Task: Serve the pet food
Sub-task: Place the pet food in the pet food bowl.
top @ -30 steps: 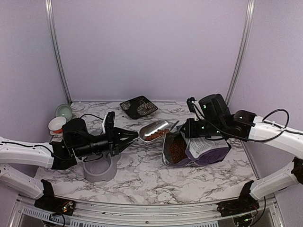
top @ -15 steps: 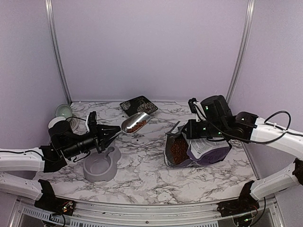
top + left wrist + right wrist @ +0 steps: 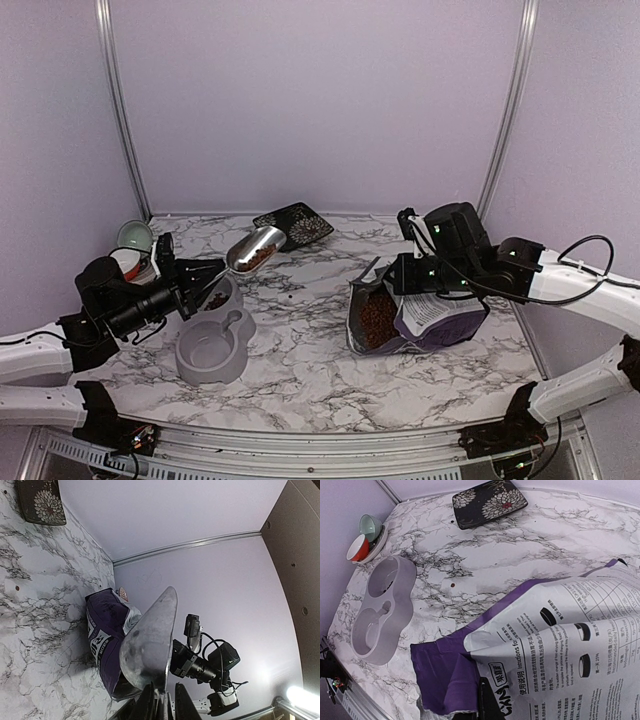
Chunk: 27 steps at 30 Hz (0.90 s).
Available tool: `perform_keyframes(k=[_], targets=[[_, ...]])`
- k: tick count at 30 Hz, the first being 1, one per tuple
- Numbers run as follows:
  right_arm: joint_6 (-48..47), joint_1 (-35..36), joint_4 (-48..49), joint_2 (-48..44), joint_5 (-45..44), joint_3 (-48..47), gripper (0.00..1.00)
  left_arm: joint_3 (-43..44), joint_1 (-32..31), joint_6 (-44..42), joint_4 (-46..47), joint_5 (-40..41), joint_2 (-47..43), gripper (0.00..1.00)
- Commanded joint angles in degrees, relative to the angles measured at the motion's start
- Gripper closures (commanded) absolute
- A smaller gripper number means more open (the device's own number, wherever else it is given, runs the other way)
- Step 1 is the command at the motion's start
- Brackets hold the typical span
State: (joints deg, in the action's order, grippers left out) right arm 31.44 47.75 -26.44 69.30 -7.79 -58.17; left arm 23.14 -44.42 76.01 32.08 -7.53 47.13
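My left gripper (image 3: 197, 281) is shut on the handle of the shiny metal scoop (image 3: 255, 249), which is held tilted up above the far end of the grey double bowl (image 3: 212, 350). Reddish-brown pet food (image 3: 257, 259) lies in the scoop. In the left wrist view only the scoop's underside (image 3: 150, 640) shows above my gripper (image 3: 164, 707). My right gripper (image 3: 402, 274) is shut on the edge of the purple-and-white bag (image 3: 430, 315) and holds its mouth open; a heap of kibble (image 3: 375, 320) shows inside. The bag (image 3: 560, 645) fills the right wrist view around my gripper (image 3: 487, 705).
A dark flowered plate (image 3: 293, 224) lies at the back. Stacked cups (image 3: 130, 250) stand at the far left by the wall. A stray pellet (image 3: 288, 297) lies on the marble between the bowl and the bag. A little kibble shows in the bowl's far end in the right wrist view.
My left arm has carried the loaded scoop leftward from the bag's mouth to above the bowl's far end. The right arm and the bag have stayed put.
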Motion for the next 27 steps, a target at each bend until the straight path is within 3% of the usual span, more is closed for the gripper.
perform_keyframes(k=[1,16,27], targets=[[0.11,-1.69,0.22,-1.64,-3.64,-0.02,1.00,-1.71,1.11,-1.96,-6.94,1.97,-5.27,1.00],[-0.35,-1.69,0.89,-0.99,-2.58,-0.16,1.00,-4.10,1.53,-5.63,-30.55,9.11,-22.49,1.00],[-0.44,-1.74,1.13,-0.15,-1.89,-0.51,1.00,-5.47,1.62,-5.30,-42.52,13.31,-33.43,1.00]])
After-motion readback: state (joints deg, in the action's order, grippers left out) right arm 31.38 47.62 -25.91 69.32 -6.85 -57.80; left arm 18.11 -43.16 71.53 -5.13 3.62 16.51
